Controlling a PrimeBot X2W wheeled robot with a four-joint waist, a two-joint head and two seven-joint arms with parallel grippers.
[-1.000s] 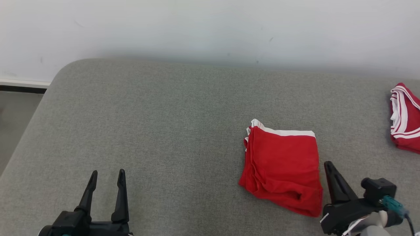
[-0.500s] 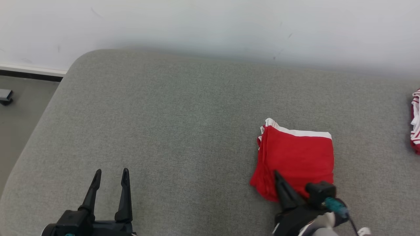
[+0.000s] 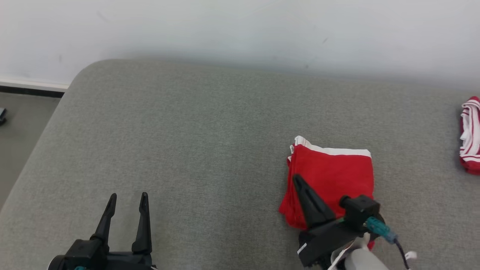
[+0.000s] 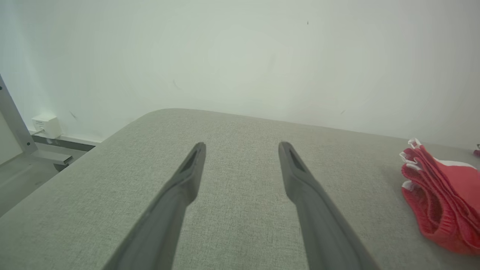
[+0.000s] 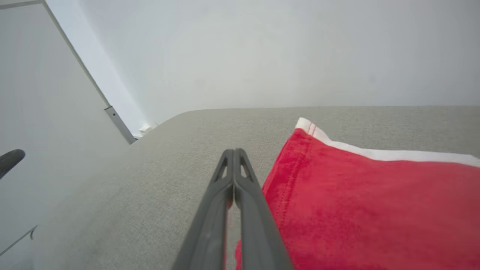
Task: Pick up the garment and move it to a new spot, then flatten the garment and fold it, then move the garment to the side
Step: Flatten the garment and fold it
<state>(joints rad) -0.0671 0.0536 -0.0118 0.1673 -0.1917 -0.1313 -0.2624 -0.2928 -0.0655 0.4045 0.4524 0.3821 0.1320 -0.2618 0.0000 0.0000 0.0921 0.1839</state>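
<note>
The folded red garment, trimmed in white along its far edge, was seen lying on the right half of the grey counter. The right tool was held over the garment's near left part with its two fingers pressed together and no cloth caught between them. Whether the cloth was touched could not be told. The left tool was held low at the near left, its fingers spread apart with nothing between them, well apart from the garment.

The garment was judged light, soft and limp, so its layers could be expected to slide or unfold if only the top one were pinched. A hold through all layers at the stacked left edge was judged safer. Wide bare room was offered to the left and toward the wall, limited by the counter's rounded left corner and the floor beyond it. A second red-and-white garment was noted at the far right edge, well apart.
</note>
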